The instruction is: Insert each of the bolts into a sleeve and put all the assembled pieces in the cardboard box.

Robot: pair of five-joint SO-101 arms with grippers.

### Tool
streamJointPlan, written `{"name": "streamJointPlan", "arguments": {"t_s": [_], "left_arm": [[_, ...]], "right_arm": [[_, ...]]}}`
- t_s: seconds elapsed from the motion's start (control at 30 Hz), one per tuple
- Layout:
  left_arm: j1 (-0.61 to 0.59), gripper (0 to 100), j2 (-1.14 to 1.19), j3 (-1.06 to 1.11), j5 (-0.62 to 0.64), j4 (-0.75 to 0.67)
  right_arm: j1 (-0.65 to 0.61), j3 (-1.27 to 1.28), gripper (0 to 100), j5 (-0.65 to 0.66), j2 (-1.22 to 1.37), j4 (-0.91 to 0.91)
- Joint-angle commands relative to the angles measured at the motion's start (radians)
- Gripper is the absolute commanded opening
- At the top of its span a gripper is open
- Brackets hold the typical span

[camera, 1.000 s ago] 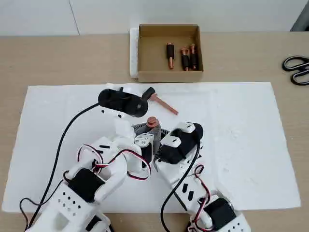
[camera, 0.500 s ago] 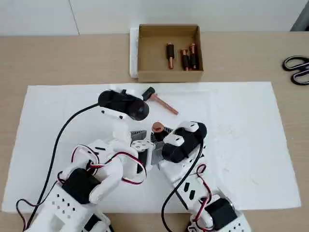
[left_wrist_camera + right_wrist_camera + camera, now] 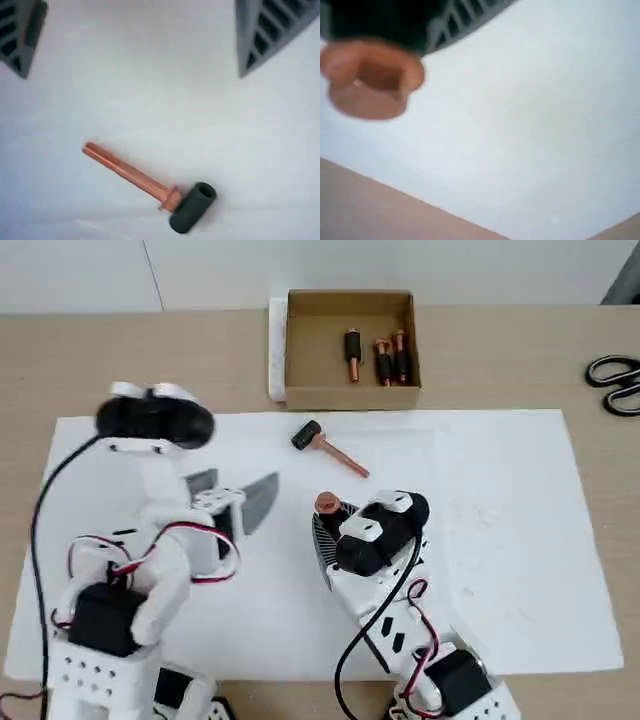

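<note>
A loose copper bolt (image 3: pixel 342 457) lies on the white sheet with its head against a black sleeve (image 3: pixel 306 434), just in front of the cardboard box (image 3: pixel 300 398). Three assembled pieces (image 3: pixel 378 357) lie inside the box. The left wrist view looks down on the same bolt (image 3: pixel 125 172) and sleeve (image 3: pixel 193 208), with my left gripper (image 3: pixel 132 75) open and empty above them. In the high view the left gripper (image 3: pixel 235 502) hangs left of the middle. My right gripper (image 3: pixel 325 530) is shut on a bolt with a copper head (image 3: pixel 326 504). Close up, that head (image 3: pixel 370 80) juts from a black sleeve (image 3: pixel 375 22).
A white paper sheet (image 3: pixel 500 540) covers the work area on the wooden table. Scissors (image 3: pixel 615 380) lie at the far right edge. A white block (image 3: pixel 277 350) stands against the box's left wall. The sheet's right half is bare.
The left arm has let go of the piece at the centre, opened, and swung away to the left. The right gripper keeps the bolt and has barely shifted.
</note>
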Motion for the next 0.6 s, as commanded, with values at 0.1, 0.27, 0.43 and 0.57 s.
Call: {"name": "streamJointPlan", "arguments": {"t_s": [0.1, 0.27, 0.43, 0.57], "left_arm": [[-0.327, 26, -0.005, -0.087, -0.006, 0.003], [-0.629, 26, -0.003, -0.093, -0.124, 0.008], [-0.783, 26, 0.000, -0.096, -0.252, 0.137], [-0.868, 26, 0.002, -0.091, -0.281, 0.196]], "right_arm": [[0.111, -0.018, 0.4, 0.005, -0.015, -0.031], [0.248, -0.101, 0.4, 0.006, -0.013, -0.030], [0.315, -0.262, 0.4, 0.071, 0.041, -0.030], [0.346, -0.486, 0.4, 0.091, 0.280, -0.047]]}}
